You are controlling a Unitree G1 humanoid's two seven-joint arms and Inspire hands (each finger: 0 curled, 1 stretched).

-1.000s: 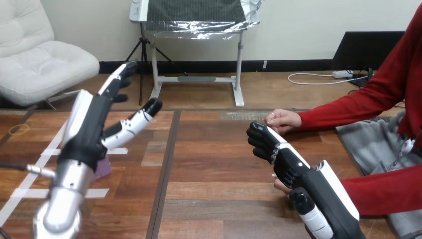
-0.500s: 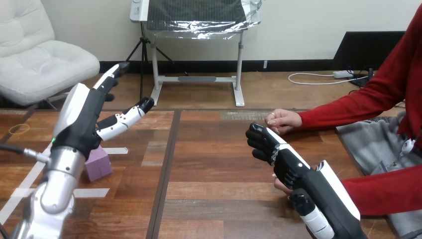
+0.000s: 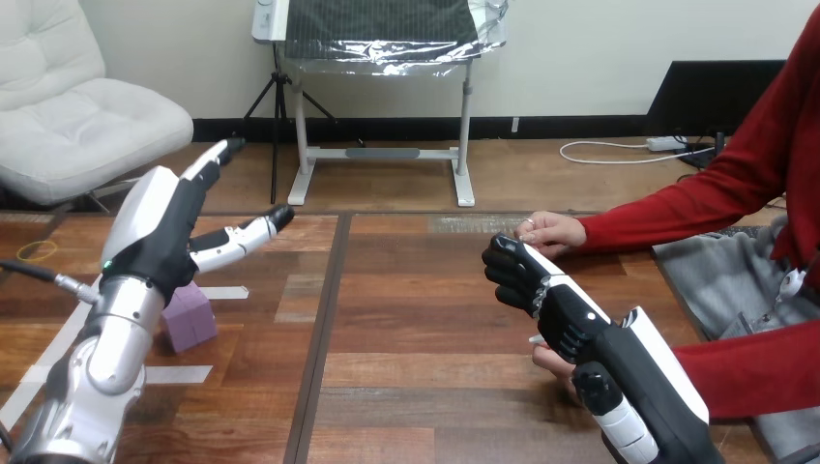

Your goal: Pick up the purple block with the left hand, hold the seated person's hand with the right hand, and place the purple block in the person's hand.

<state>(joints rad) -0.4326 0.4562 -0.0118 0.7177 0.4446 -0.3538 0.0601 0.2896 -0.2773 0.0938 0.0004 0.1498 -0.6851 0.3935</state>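
Observation:
The purple block (image 3: 190, 318) sits on the table at the left, its left part hidden behind my left wrist. My left hand (image 3: 160, 232) hovers above and just beyond it, open, with straight fingers pointing away and the thumb stretched to the right. My right hand (image 3: 566, 314) is raised at the lower right. The person's hand (image 3: 549, 360) with the red sleeve lies under it, well below and not touching it. The person's other hand (image 3: 551, 233) rests on the table farther back.
White tape strips (image 3: 58, 353) cross the table at the left. A yellow ring (image 3: 37, 250) lies near the far left edge. A dark seam (image 3: 324, 319) runs down the table's middle. The person's red-sleeved arms come in from the right.
My left hand has drawn back to the left and sunk a little, uncovering the purple block. My right hand has stayed in place over the person's hand.

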